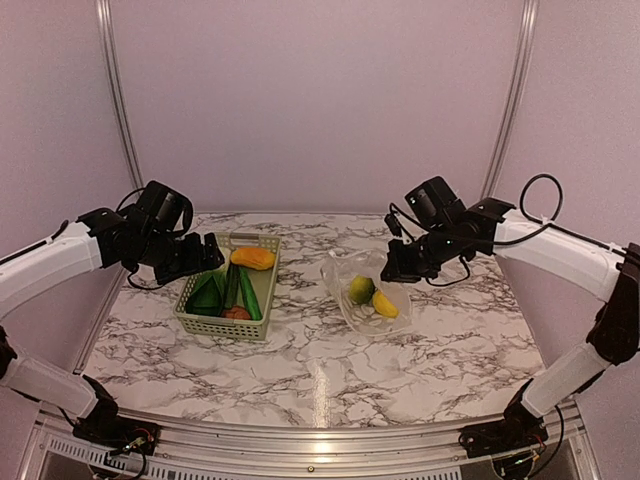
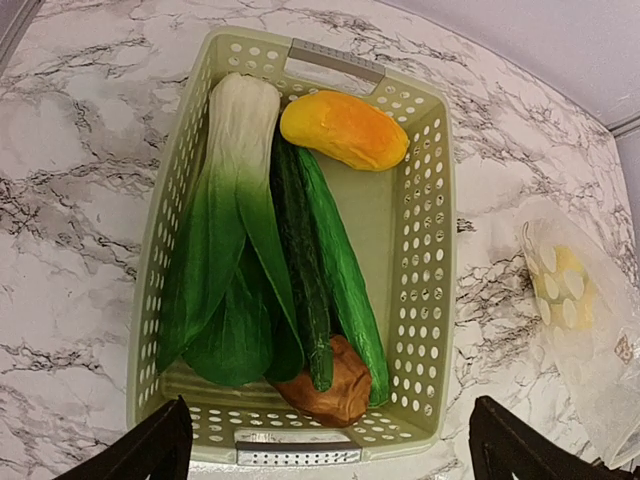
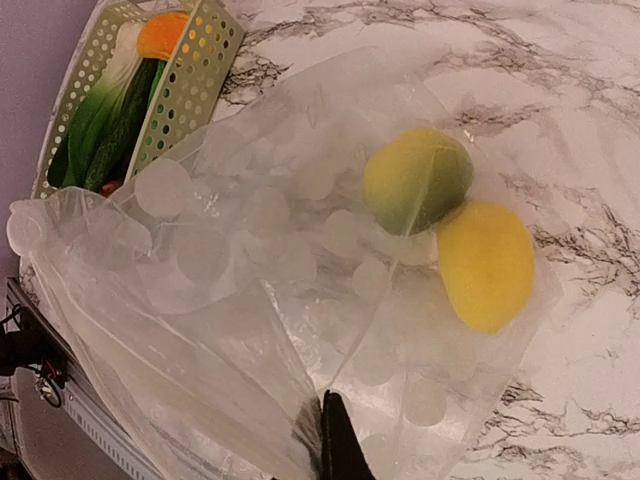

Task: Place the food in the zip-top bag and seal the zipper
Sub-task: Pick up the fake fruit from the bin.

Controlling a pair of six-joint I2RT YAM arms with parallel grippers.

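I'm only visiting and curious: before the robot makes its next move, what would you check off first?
1. Left gripper open above the pale green lattice basket: ok.
2. Right gripper shut on the edge of the clear dotted plastic bag: ok.
3. Bag mouth open wide enough for another piece: cannot tell.
4. Oval orange fruit on top at the basket's far end, nothing covering it: ok.
5. All food bagged: not ok; only the yellow lemon and the green-yellow round fruit are inside.
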